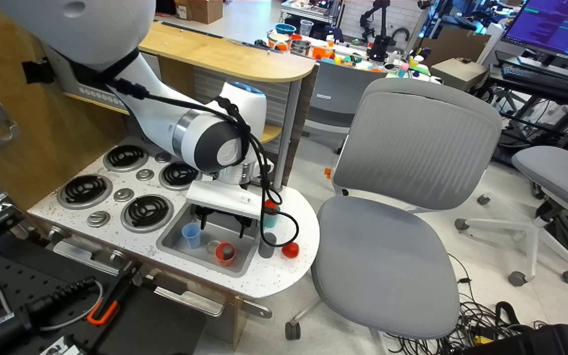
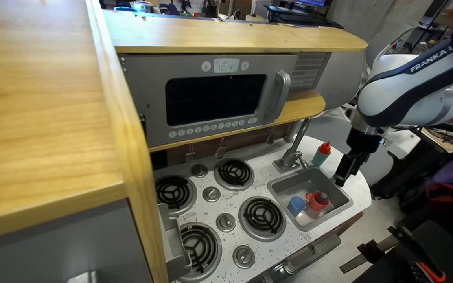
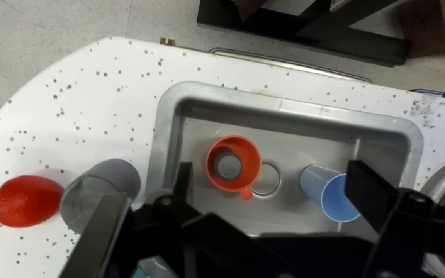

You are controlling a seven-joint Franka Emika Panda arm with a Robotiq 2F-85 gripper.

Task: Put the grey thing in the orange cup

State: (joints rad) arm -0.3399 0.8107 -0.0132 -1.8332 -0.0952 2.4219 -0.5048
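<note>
The grey thing (image 3: 228, 166) is a small stubby dark-grey piece. It stands inside the orange cup (image 3: 250, 173), against one side, in the wrist view. The same is seen in both exterior views, where the grey thing (image 1: 228, 252) (image 2: 322, 197) sticks up within the orange cup (image 1: 225, 263) (image 2: 316, 204). The cup stands upright in the sink, with a short handle. My gripper (image 3: 270, 168) is wide open and empty, raised above the sink. In both exterior views the gripper (image 1: 222, 228) (image 2: 344, 173) is apart from the cup. The lower part of the grey thing is hidden by the cup.
A blue cup (image 3: 340, 199) stands in the sink (image 3: 315, 112). A grey cup (image 3: 116, 179) and a red toy (image 3: 29, 200) are on the counter beside the sink. A teal bottle with red cap (image 2: 321, 154) and the faucet (image 2: 295, 147) stand behind it. Stove burners (image 2: 263, 218) adjoin.
</note>
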